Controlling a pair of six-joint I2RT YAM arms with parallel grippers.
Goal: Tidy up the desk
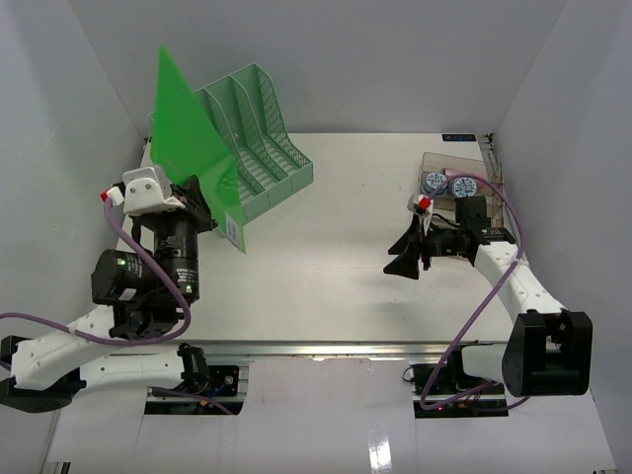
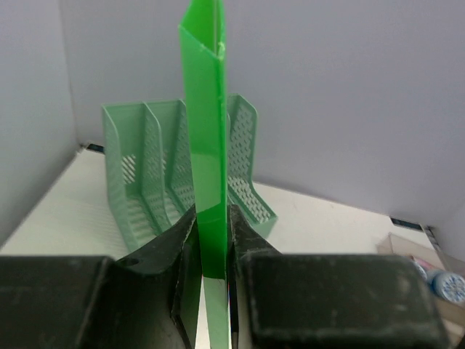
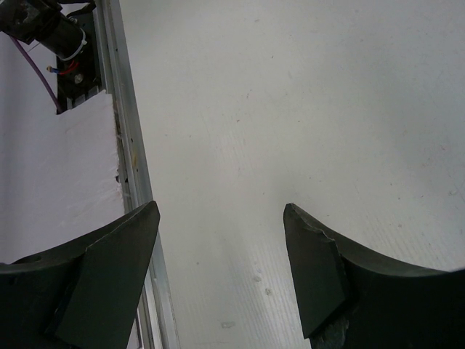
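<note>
The white desk point(image 1: 326, 267) fills the middle of the top view, with its silver rail point(image 1: 326, 348) along the front edge. My left gripper point(image 1: 212, 212) is shut on a green plastic folder point(image 1: 188, 138) and holds it upright above the desk's left side, just in front of the green file rack point(image 1: 259, 138). In the left wrist view the folder point(image 2: 205, 138) stands edge-on between my fingers point(image 2: 171, 243), with the rack point(image 2: 156, 171) behind it. My right gripper point(image 1: 405, 259) is open and empty above bare desk point(image 3: 290, 109) at centre right.
A clear tray point(image 1: 456, 176) with blue-capped items stands at the desk's back right, also at the right edge of the left wrist view point(image 2: 436, 273). Pale grey walls enclose the desk on three sides. The rail point(image 3: 134, 160) shows in the right wrist view.
</note>
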